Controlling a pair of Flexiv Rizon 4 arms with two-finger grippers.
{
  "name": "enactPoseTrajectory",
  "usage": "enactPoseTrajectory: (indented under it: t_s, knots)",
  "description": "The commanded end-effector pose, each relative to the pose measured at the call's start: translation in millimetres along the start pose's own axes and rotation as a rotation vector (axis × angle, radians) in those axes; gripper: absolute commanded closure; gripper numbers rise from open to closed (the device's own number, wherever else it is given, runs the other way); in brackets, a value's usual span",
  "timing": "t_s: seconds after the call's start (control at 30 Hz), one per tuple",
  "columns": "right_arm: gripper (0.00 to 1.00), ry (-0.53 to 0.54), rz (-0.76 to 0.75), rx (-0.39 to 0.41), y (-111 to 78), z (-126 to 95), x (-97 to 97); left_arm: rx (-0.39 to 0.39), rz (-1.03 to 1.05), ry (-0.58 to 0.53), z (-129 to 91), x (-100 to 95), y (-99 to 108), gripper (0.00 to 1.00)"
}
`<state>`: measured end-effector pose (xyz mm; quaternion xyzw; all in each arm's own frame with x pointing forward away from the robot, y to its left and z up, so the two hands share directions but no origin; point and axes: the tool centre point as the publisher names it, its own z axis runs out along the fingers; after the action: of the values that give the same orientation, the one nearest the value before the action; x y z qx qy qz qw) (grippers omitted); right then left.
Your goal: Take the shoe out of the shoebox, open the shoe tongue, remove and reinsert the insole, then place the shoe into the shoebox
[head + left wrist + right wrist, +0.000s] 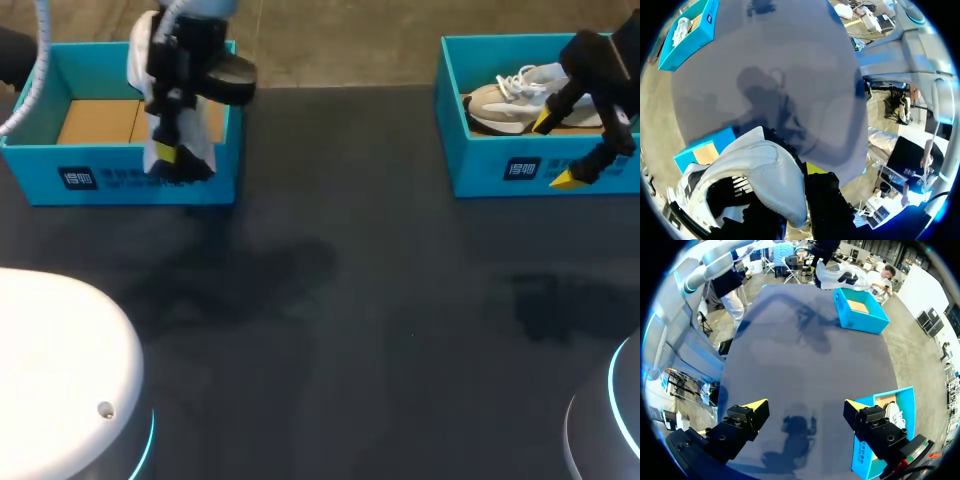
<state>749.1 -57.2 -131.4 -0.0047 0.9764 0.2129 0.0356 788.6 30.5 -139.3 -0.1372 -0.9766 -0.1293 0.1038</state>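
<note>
While the left fingers (165,152) pinched the white shoe (765,170) by its rim, one inside the opening and one outside, the shoe hung above the left shoebox (120,180), clear of its walls and tilted toe-down. That put the work in the first step: the shoe was out of the box but not yet down on the counter (350,300).

The right fingers (752,407) were spread wide and gripped nothing. They hovered over the front wall of the right shoebox (500,170), well apart from the left arm. A beige shoe (500,100) lay inside that box.

Judging from this, the next move called for carrying the white shoe away from the box and setting it sole-down on the bare middle of the counter, opening upward. The right arm would then need to come across, since pulling the tongue open and drawing out the insole likely takes one arm to steady the shoe and one to pull.
</note>
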Motion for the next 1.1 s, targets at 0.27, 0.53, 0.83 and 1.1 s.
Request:
enactPoseTrajectory:
  t_s: [0.27, 0.53, 0.83, 1.1]
  knots:
    - [0.0, 0.004, 0.0, 0.002, 0.3, 0.4, -2.1, 0.055, -0.024, -0.014, 13.6, -18.8, 84.1, 1.0]
    - [0.0, 0.004, 0.0, 0.002, 0.3, 0.4, -2.1, 0.08, -0.024, -0.002, 26.0, -31.6, 138.4, 1.0]
    - [0.0, 0.004, 0.0, 0.002, 0.3, 0.4, -2.1, 0.072, -0.068, 0.017, 47.5, -51.3, 205.3, 1.0]
    - [0.0, 0.004, 0.0, 0.002, 0.3, 0.4, -2.1, 0.041, -0.063, -0.005, 55.1, -71.2, 244.2, 1.0]
